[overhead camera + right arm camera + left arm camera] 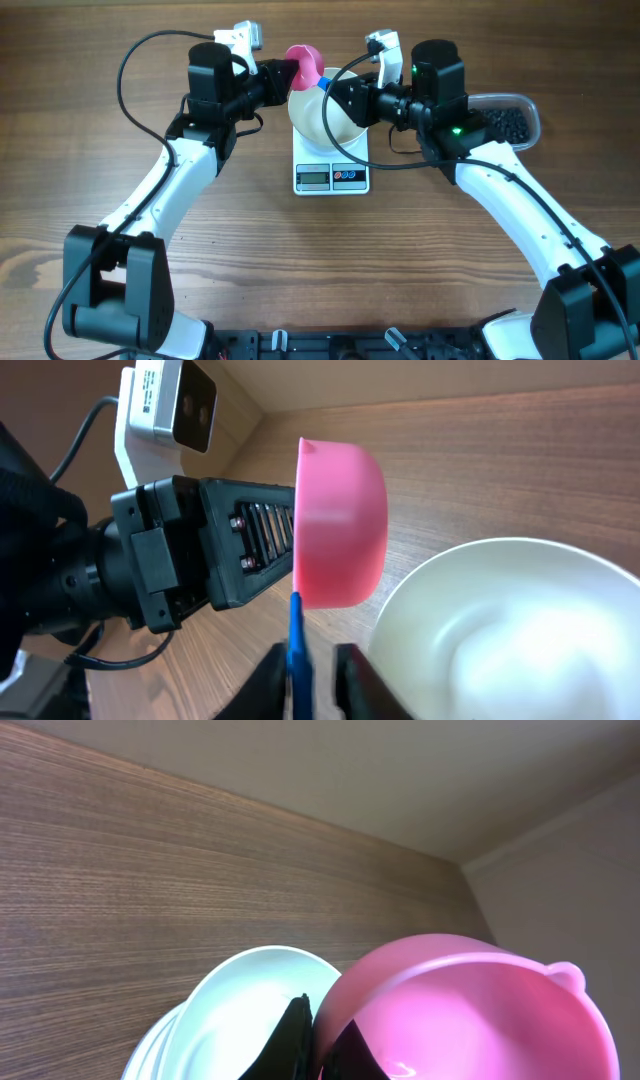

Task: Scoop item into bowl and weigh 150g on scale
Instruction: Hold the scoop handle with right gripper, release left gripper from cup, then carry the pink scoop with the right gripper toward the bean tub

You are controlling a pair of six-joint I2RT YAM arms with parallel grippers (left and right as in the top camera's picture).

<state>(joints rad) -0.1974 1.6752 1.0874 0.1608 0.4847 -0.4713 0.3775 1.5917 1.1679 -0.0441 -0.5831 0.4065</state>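
It looks like a hand-over: the left gripper (283, 75) pinches the pink scoop (303, 62) by the empty bowl (318, 118) on the scale (332, 178). The right gripper (305, 682) sits around the blue handle (297, 645), but I cannot tell if it grips. Next it must hold tight, then fetch beans (510, 122) from the tub (531, 106).

On the table (100, 120) I count one scale (310, 155), towards the 12 o'clock edge, and on it one white bowl (322, 118). The scale has one grey display (314, 177) and three round buttons. There is one pink scoop (303, 65) at 12 o'clock from the bowl, and one clear tub (505, 97) at 3 o'clock from it. The black beans (512, 122) inside are too many to count. The arms are two, left arm (165, 190) and right arm (520, 200), each with one tool: left tool (290, 76) and right tool (335, 95)
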